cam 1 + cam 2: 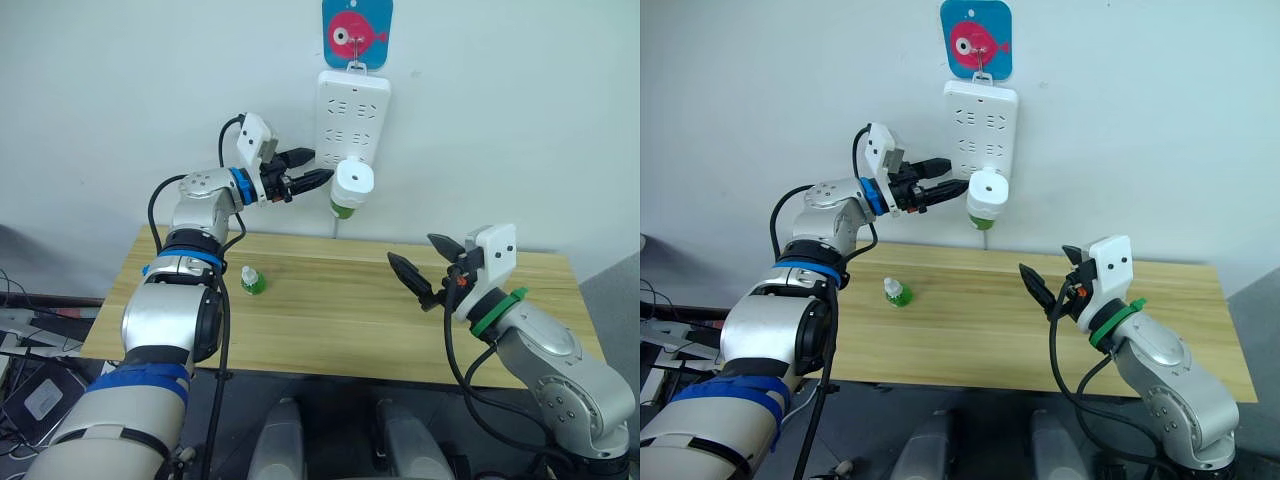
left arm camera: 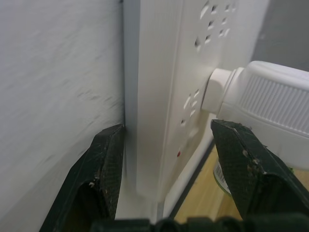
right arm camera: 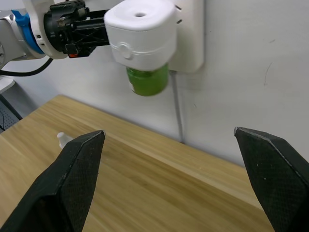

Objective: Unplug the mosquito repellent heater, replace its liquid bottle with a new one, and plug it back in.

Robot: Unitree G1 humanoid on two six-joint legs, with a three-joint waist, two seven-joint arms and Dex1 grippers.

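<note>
A long wooden bench (image 1: 330, 320) with pale, straight grain runs below a plain white wall, and on that wall a white power strip (image 1: 352, 115) hangs upright from a hook on a blue fish-print plaque (image 1: 357, 33). The mosquito repellent heater (image 1: 352, 181) — smooth, rounded white plastic with a ribbed flank and a round hole on top — is plugged into the strip's lower sockets, its green liquid bottle (image 3: 147, 81) hanging beneath. The left gripper (image 1: 312, 171) sits just beside the heater with its fingers partly open, one near the wall behind the strip, the other by the heater's shell. To unplug well, it should probably close on the strip's edge and hold it steady while the right gripper pulls the heater straight out from the sockets. The right gripper (image 1: 422, 268) hangs wide open above the bench, well apart. A small spare bottle (image 1: 251, 280) — green with a white cap — stands on the bench.
</note>
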